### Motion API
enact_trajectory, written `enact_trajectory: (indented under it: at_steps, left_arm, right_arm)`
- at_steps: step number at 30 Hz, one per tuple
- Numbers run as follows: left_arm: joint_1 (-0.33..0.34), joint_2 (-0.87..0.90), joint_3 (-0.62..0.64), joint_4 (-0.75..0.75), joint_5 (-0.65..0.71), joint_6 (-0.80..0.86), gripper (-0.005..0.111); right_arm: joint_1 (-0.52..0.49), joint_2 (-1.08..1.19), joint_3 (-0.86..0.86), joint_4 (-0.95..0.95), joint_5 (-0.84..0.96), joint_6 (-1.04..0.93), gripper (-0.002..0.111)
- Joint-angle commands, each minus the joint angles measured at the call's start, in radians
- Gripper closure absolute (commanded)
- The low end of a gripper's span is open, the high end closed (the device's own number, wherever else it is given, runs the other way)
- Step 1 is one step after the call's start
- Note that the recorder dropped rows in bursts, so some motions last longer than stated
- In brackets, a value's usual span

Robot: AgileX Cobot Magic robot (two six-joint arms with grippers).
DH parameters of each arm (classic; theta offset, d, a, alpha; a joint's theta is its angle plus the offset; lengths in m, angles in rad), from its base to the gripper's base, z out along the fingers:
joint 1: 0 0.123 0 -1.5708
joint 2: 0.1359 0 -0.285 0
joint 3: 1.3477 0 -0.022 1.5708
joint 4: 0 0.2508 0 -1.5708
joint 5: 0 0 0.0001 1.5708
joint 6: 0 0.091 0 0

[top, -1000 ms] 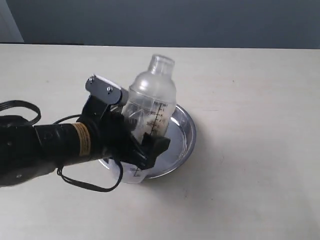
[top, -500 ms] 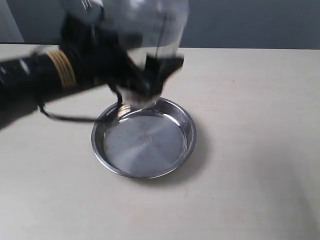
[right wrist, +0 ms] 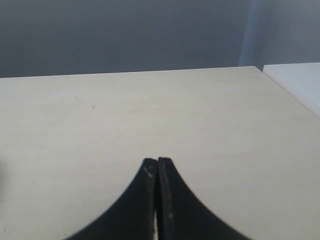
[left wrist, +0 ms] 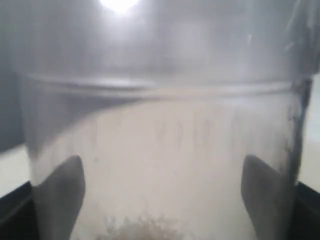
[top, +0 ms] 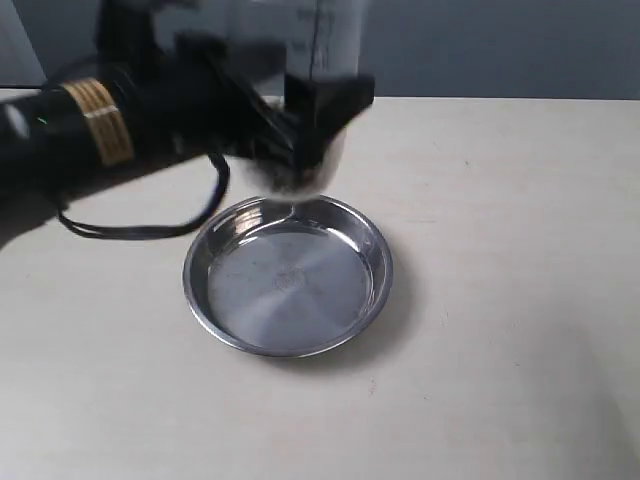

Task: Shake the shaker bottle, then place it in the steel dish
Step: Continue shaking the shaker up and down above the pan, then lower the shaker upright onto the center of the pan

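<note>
My left gripper (top: 285, 105) grips the shaker bottle (top: 312, 150) and holds it in the air above the far rim of the steel dish (top: 290, 295). Bottle and arm are blurred by motion, and the bottle's top is cut off by the frame edge. Brownish grains (top: 292, 180) sit at its lower end. In the left wrist view the clear bottle (left wrist: 160, 125) fills the picture, with a dark finger (left wrist: 60, 200) on each side and grains (left wrist: 145, 227) low down. My right gripper (right wrist: 157, 161) is shut on nothing above bare table.
The dish lies on a pale wooden table (top: 500, 300) with a dark wall behind. A black cable (top: 140, 232) loops down from the left arm, close to the dish's left rim. A white surface (right wrist: 300, 80) borders the table in the right wrist view.
The left gripper has swung the bottle up from just over the dish to high above its far rim. Over the last half second it rose a little more, still blurred.
</note>
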Motion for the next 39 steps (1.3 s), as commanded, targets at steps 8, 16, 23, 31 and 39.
enact_trajectory:
  at_steps: [8,16,23,31,39]
  left_arm:
    - [-0.009,0.11,0.163,-0.008,-0.249,-0.015,0.106]
    - [-0.011,-0.069,0.087,0.003,-0.218,0.111,0.106]
    - [-0.011,0.131,0.131,-0.017,-0.311,0.124,0.106]
    - [-0.011,0.414,0.131,-0.043,-0.572,0.239,0.106]
    - [0.039,0.633,0.131,-0.282,-0.796,0.336,0.106]
  right_arm:
    - [-0.003,-0.005,0.001,0.001,-0.012,-0.002,0.109]
    - [-0.003,-0.005,0.001,0.001,-0.012,-0.002,0.109]
    - [-0.003,-0.005,0.001,0.001,-0.012,-0.002,0.109]
    - [-0.003,-0.005,0.001,0.001,-0.012,-0.002,0.109]
    - [-0.003,-0.005,0.001,0.001,-0.012,-0.002,0.109]
